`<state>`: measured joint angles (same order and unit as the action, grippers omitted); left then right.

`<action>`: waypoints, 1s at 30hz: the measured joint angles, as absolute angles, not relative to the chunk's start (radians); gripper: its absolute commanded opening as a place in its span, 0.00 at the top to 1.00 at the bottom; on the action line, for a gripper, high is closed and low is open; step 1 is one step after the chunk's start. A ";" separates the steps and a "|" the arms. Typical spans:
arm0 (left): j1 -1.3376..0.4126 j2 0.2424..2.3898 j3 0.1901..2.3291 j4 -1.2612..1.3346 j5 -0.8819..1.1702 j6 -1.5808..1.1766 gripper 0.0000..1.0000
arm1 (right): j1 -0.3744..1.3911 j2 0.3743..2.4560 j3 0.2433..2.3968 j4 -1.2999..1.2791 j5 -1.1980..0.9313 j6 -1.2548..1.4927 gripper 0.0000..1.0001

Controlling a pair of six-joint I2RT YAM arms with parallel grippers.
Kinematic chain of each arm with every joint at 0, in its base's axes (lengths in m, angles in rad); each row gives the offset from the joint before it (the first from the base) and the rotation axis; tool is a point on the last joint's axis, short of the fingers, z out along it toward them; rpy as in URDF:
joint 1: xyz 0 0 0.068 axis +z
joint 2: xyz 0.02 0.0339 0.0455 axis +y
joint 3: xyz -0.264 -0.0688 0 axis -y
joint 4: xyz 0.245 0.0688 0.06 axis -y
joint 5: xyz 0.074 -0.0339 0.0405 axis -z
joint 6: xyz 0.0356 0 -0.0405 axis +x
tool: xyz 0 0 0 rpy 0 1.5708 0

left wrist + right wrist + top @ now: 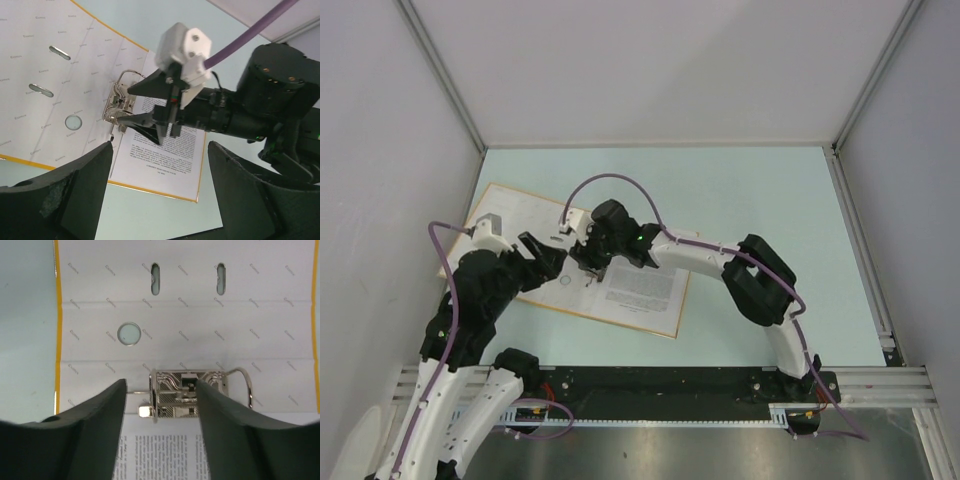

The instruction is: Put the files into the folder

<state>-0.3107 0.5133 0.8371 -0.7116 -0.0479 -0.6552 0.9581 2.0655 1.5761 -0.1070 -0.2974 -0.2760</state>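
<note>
The orange-yellow folder (510,215) lies open and flat on the table, cream inside up. It also shows in the left wrist view (45,115) and the right wrist view (200,305). The files (645,290), white sheets with black text, lie on its right half (165,160) (165,455), their edge at the metal ring mechanism (175,390) (117,105). My right gripper (588,262) (134,102) (161,385) is open, its fingers straddling the mechanism. My left gripper (548,258) (160,150) is open and empty, just left of the right gripper, above the folder.
White walls enclose the pale blue table (750,200) on three sides. A purple cable (620,182) loops over the right wrist. The right arm (760,280) reaches across the folder's right edge. A black rail (670,385) runs along the near edge.
</note>
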 measured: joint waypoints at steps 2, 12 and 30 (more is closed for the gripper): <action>-0.311 0.510 0.837 -0.716 -0.049 -0.655 0.18 | 0.974 2.106 1.615 -0.109 -0.268 -0.281 0.53; -0.311 0.496 0.846 -0.737 -0.050 -0.655 0.18 | 0.990 2.199 1.680 -0.173 -0.200 -0.286 0.89; -0.272 0.681 0.896 -0.753 -0.207 -0.710 0.00 | 0.855 1.818 1.168 -0.144 -0.205 -0.315 1.00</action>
